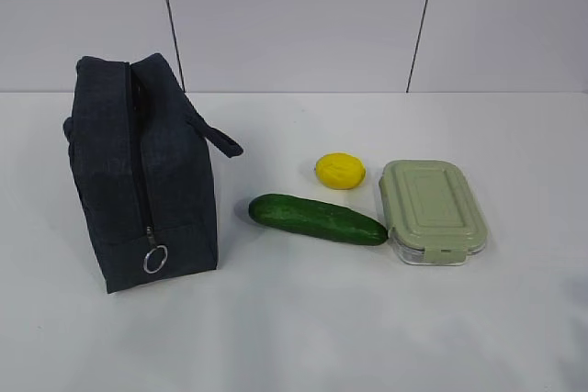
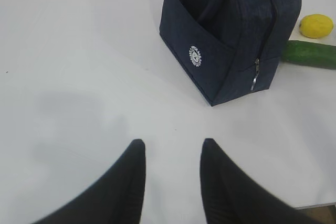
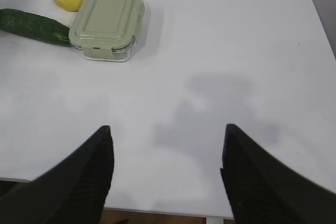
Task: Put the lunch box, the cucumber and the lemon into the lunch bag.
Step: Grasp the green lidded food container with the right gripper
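Neither hand is seen in the exterior view. On the left of the desk (image 1: 294,337) the lunch bag (image 1: 142,176) is stood upright with its zipper end turned to the near side; the zipper appears run open, its ring pull (image 1: 155,259) hanging low. To its right the cucumber (image 1: 317,218) is laid flat, the lemon (image 1: 340,171) just behind it, and the lunch box (image 1: 432,211) at the cucumber's right tip, lid clipped on. All three are grouped near the bag, presumably for short transfers.

In the left wrist view the left hand (image 2: 173,153) is held moderately spread above bare desk, pinching nothing, well short of the lunch bag at the far side. The cucumber and lemon are glimpsed at the far right.

In the right wrist view the right hand (image 3: 168,135) is spread wide and empty over bare desk, the lunch box, cucumber and lemon lying far left.

The desk is plain, matte white. Behind it a pale panelled wall (image 1: 294,16) with dark seams is seen.
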Action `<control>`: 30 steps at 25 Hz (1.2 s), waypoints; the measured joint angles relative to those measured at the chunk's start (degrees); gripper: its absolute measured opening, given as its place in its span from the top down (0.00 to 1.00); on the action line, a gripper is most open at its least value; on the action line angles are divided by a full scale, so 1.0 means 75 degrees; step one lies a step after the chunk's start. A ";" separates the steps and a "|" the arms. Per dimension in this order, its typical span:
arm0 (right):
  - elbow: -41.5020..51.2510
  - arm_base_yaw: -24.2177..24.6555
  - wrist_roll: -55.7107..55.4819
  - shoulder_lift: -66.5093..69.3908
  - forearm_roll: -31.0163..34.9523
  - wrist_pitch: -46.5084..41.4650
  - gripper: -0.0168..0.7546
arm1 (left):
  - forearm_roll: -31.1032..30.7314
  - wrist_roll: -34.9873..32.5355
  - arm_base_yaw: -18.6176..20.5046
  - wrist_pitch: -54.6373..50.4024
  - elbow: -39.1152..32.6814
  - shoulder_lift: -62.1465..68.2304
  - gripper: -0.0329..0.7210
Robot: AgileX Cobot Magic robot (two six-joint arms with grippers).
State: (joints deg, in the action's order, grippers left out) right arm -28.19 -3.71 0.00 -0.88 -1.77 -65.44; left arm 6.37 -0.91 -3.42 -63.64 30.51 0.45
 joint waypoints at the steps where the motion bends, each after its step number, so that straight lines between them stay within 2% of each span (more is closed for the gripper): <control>1: 0.0000 0.0000 0.0000 0.0000 0.0000 0.0000 0.32 | 0.0000 0.0000 0.0000 0.0000 0.0000 0.0000 0.64; 19: 0.0000 0.0000 0.0000 0.0000 0.0000 0.0000 0.32 | 0.0000 0.0000 0.0000 0.0000 0.0000 0.0000 0.64; 23: -0.0018 0.0000 0.0000 0.0000 0.0237 0.0000 0.32 | 0.0000 0.0000 0.0000 0.0000 0.0000 0.0000 0.64; 30: -0.0519 0.0000 0.0000 0.0158 0.0307 0.0305 0.32 | 0.0000 0.0000 0.0000 0.0000 0.0000 0.0000 0.64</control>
State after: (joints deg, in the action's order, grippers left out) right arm -32.08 -3.71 0.00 0.30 0.53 -63.15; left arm 6.37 -0.91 -3.42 -63.64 30.51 0.45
